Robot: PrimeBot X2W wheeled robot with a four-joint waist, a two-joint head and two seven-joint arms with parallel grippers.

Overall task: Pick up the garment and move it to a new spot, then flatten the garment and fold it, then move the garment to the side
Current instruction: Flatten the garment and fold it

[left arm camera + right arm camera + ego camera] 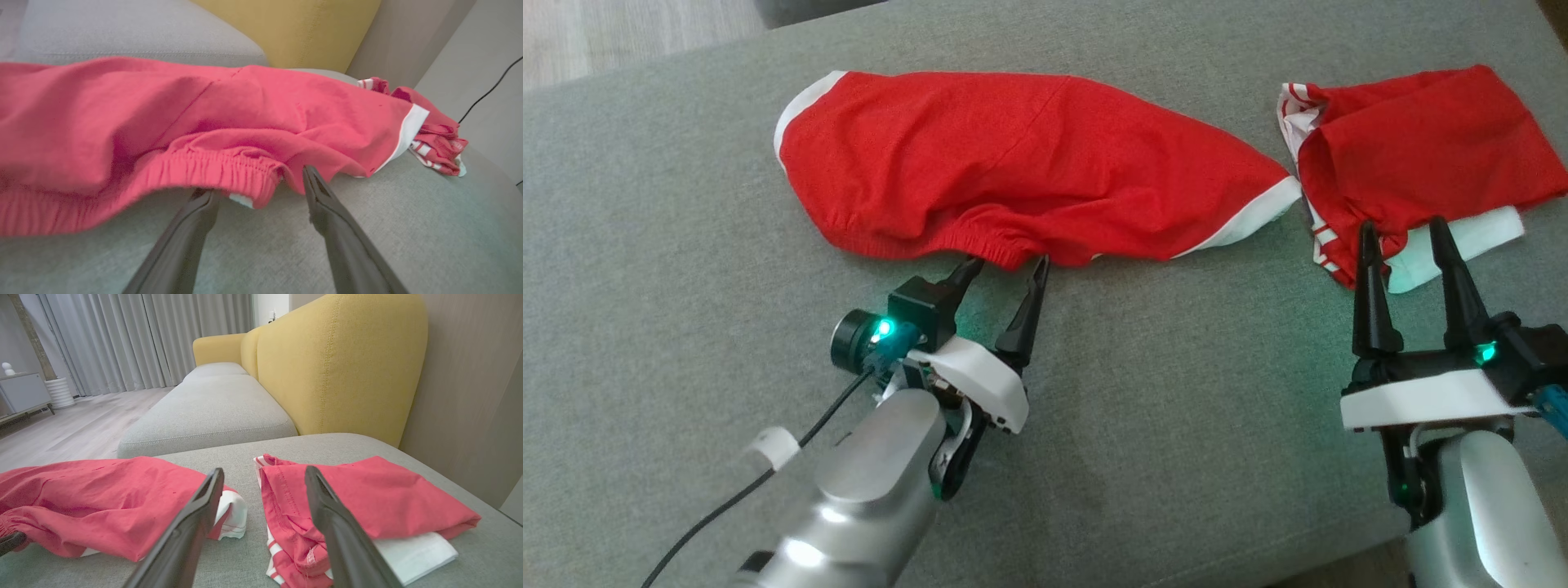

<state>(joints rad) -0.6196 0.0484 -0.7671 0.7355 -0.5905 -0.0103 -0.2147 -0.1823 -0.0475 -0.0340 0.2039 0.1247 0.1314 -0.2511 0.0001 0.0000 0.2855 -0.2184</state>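
The red garment (1013, 163) is spread out on the grey sofa cushion (1176, 392). The left gripper (1006, 261) is wide open, tips right at its elastic waistband edge. The right gripper (1401, 223) is open too, over a second folded red piece (1421, 139) just beside it.

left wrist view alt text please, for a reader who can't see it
The open left gripper sits at the elastic waistband of red shorts spread across a grey cushion. A second, bunched red garment lies beyond the shorts' white-trimmed hem, with a yellow backrest behind.
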